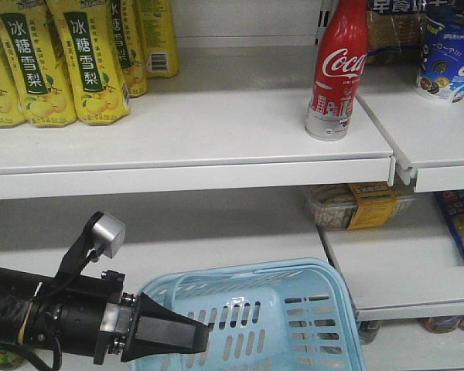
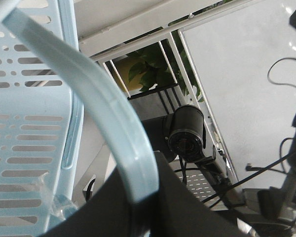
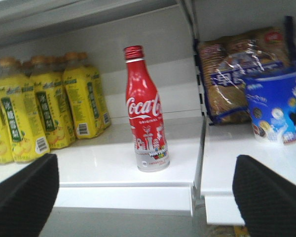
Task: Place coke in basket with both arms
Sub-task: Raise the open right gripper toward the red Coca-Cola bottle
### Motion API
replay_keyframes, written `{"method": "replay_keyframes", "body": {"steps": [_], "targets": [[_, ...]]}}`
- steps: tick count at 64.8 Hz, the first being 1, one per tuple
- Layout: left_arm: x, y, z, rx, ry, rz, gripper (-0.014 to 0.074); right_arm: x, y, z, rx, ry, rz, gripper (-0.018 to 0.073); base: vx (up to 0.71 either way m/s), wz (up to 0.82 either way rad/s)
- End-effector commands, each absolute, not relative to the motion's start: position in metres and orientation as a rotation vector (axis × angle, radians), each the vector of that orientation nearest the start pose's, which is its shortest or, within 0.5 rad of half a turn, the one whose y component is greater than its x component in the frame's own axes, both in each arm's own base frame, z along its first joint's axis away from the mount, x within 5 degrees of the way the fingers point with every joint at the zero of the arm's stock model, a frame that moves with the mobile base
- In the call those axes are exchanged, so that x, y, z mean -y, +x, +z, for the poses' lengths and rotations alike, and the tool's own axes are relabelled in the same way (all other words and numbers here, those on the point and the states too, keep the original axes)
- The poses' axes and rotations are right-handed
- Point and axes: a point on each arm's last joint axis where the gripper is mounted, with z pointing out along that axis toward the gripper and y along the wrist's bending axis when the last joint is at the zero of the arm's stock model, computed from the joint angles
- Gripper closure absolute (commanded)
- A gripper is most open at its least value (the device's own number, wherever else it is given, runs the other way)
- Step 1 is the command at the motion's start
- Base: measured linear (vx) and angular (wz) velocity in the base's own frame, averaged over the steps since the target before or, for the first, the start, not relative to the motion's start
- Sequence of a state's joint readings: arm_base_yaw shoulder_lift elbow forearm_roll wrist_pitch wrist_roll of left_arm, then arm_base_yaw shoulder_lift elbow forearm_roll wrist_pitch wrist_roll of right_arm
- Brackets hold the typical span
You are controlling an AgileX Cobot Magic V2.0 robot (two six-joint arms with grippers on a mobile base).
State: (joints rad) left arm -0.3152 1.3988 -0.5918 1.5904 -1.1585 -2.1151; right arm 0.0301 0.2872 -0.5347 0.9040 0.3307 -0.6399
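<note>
The coke [image 1: 339, 69], a slim red bottle with white script and a silvery base, stands upright near the right end of the upper white shelf [image 1: 185, 147]. It also shows in the right wrist view [image 3: 145, 118], centred ahead of my right gripper [image 3: 147, 202], which is open and empty, below and short of the shelf edge. The light blue basket [image 1: 294, 309] hangs at the bottom of the front view. My left gripper [image 1: 201, 334] is shut on the basket's handle [image 2: 108, 113], which runs between its black jaws [image 2: 148, 197]. The right arm is out of the front view.
Yellow pear-drink bottles [image 1: 62, 62] stand at the left of the upper shelf [image 3: 34, 113]. A blue snack cup [image 1: 445, 66] and snack bags [image 3: 237, 74] sit right of the shelf joint [image 3: 197, 148]. A packaged tray [image 1: 356, 205] lies on the lower shelf.
</note>
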Motion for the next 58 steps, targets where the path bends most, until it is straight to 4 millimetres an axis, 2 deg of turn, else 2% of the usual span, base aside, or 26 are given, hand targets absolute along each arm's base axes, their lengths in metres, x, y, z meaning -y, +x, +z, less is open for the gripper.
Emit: {"method": "replay_keyframes", "body": {"steps": [1, 15, 27, 40, 46, 51, 58], "targets": [[0.15, 0.17, 0.263, -2.128, 0.537, -2.025, 0.0603, -0.028, 0.072, 0.382, -1.425, -0.15, 0.35, -0.008, 0.0, 0.0], [0.15, 0.17, 0.263, -2.128, 0.537, -2.025, 0.0603, -0.042, 0.114, 0.416, -1.404, -0.361, 0.363, -0.005, 0.0, 0.0], [0.15, 0.17, 0.263, -2.128, 0.537, -2.025, 0.0603, -0.048, 0.157, 0.433, -1.379, -0.404, 0.405, -0.0047, 0.0, 0.0], [0.15, 0.17, 0.263, -2.128, 0.537, -2.025, 0.0603, -0.054, 0.203, 0.438, -1.4, -0.441, 0.433, -0.0043, 0.0, 0.0], [0.15, 0.17, 0.263, -2.128, 0.537, -2.025, 0.0603, -0.064, 0.221, 0.44, -1.404, -0.487, 0.435, -0.0041, 0.0, 0.0], [0.15, 0.17, 0.263, -2.128, 0.537, -2.025, 0.0603, -0.072, 0.235, 0.44, -1.41, -0.507, 0.401, -0.0039, 0.0, 0.0], [0.15, 0.17, 0.263, -2.128, 0.537, -2.025, 0.0603, -0.075, 0.256, 0.442, -1.444, -0.428, 0.313, -0.0039, 0.0, 0.0]]}}
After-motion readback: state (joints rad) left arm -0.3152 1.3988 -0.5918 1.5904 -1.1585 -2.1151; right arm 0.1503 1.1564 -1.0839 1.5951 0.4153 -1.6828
